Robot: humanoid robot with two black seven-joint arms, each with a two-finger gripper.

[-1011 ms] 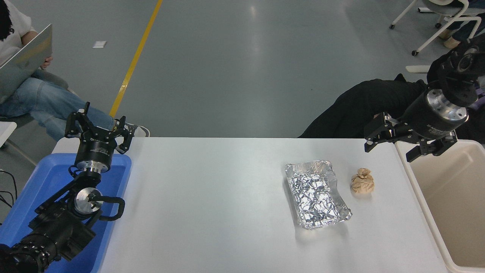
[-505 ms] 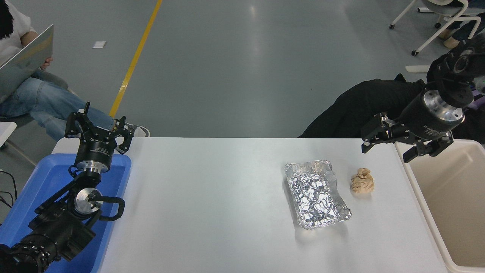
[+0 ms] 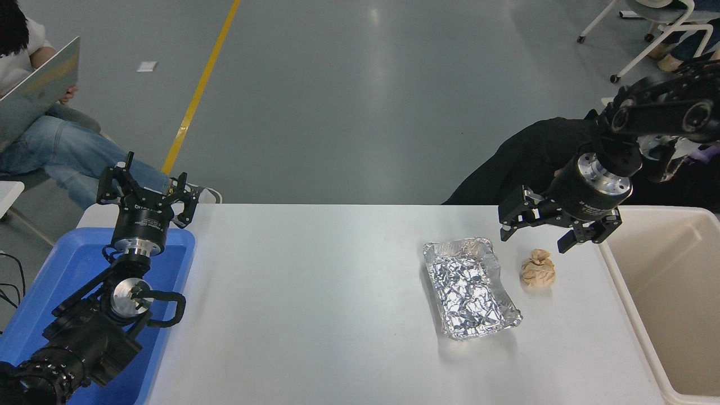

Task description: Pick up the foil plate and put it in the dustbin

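Writing: white lettering on the body of the left gripper [image 3: 147, 188] and on the collar of the right gripper [image 3: 537, 235]; neither is legible.

Containers: dustbin [image 3: 610, 264], cream tub at the table's right edge, cut off by the picture's right and bottom edges; the visible inside shows only bare walls and floor. Blue tray [image 3: 185, 247] at the table's left edge, partly covered by the left arm; what can be seen of its inside is bare. Foil plate [image 3: 469, 288], crinkled silver tray, lying flat on the white table [image 3: 315, 292] right of centre, nearer the right edge than the left, holding nothing; free of both grippers.

Loose item: crumpled brown paper ball [image 3: 538, 269], just beside the foil plate on its right, between the plate and the dustbin.

Right gripper: fingers spread apart, empty, hanging over the table's far edge, above the paper ball and beyond the foil plate's far right corner.

Left gripper: fingers spread, empty, parked over the blue tray's far end.

Partly visible: a seated person [image 3: 50, 140] with a laptop at the upper left, a dark garment [image 3: 523, 163] behind the right arm, chair legs [image 3: 630, 62] at the upper right.
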